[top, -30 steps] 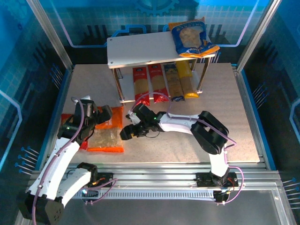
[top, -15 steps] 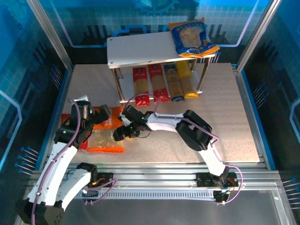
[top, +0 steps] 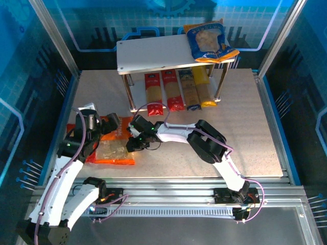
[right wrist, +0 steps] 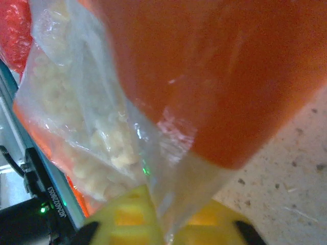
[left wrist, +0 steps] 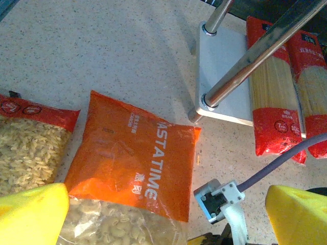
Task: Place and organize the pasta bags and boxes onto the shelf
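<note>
Picking up the orange bag (top: 115, 153) from the near left of the desk (top: 245, 127), its clear edge pinched in the clenched right tool (right wrist: 163, 217), left tool (top: 102, 125) released above; next, likely moving it to the middle of the desk.

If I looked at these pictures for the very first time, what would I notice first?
Probably the bright orange bag of pasta on the left side of the table, with the right gripper pinching its clear edge. Next comes the shelf at the back: a blue bag sits on the right end of its top board, and four long spaghetti packs lie side by side underneath.
</note>
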{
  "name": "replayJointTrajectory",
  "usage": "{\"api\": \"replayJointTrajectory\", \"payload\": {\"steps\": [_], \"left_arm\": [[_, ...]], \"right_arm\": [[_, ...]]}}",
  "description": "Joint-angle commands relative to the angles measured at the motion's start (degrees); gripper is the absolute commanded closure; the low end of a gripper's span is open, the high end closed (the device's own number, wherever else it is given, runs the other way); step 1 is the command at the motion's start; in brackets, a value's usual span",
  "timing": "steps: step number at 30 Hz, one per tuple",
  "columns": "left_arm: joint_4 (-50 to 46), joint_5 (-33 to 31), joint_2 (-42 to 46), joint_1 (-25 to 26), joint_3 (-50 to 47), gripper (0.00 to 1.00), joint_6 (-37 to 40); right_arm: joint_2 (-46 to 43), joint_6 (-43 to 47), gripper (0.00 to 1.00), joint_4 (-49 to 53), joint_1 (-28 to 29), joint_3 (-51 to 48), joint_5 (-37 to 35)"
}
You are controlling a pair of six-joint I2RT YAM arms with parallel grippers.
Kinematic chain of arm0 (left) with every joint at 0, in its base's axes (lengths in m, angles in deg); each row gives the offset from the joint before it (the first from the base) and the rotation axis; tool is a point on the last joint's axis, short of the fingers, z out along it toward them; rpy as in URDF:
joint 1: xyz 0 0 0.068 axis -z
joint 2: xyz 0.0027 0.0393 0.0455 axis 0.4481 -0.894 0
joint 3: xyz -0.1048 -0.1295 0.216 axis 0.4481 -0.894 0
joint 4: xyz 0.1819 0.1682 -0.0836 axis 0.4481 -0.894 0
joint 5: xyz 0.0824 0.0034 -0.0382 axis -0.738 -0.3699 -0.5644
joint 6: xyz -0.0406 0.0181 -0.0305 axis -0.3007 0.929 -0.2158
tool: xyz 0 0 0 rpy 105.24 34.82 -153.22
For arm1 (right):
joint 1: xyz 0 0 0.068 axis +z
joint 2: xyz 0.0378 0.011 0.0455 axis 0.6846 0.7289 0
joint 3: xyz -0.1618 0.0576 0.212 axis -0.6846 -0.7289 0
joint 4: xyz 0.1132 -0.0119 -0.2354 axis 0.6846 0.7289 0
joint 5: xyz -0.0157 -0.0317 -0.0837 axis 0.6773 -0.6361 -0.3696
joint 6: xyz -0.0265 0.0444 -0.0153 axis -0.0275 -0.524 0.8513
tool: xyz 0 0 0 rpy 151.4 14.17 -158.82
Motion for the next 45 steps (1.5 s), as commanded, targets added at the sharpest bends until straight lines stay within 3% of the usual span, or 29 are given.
{"api": "replayJointTrajectory", "payload": {"steps": [1, 16, 28, 38, 39, 43, 45], "left_arm": [[1.05, 1.21, -0.23, -0.84, -0.41, 0.01, 1.04], [3.36, 5.38, -3.86, -0.80, -2.24, 0.00, 1.26], [2.31, 3.15, -6.01, -0.89, -3.45, 0.01, 1.52], [3.27, -0.08, -8.25, -0.96, -5.48, 0.01, 0.74], [3.23, -0.48, -8.56, -0.98, -5.50, 0.01, 0.56], [2.08, -2.62, -11.10, -1.61, -4.55, 0.00, 0.21], [0.98, -4.00, -12.34, -2.29, -3.85, 0.01, 0.06]], "right_arm": [[-3.79, -0.92, 1.00, 0.97, -1.50, -6.18, 1.02], [-21.87, -2.21, 1.00, -2.01, -8.15, -26.58, -3.58], [-41.73, 2.44, 1.00, 9.29, -14.99, -40.07, -9.89], [-47.41, 6.59, 1.00, 15.45, -20.27, -46.64, -12.73], [-47.50, 6.90, 0.96, 15.80, -20.60, -46.79, -12.96], [-48.64, 8.27, 0.55, 16.90, -22.49, -47.37, -10.62], [-51.05, 8.84, 0.39, 18.34, -22.93, -47.40, -10.37]]}}
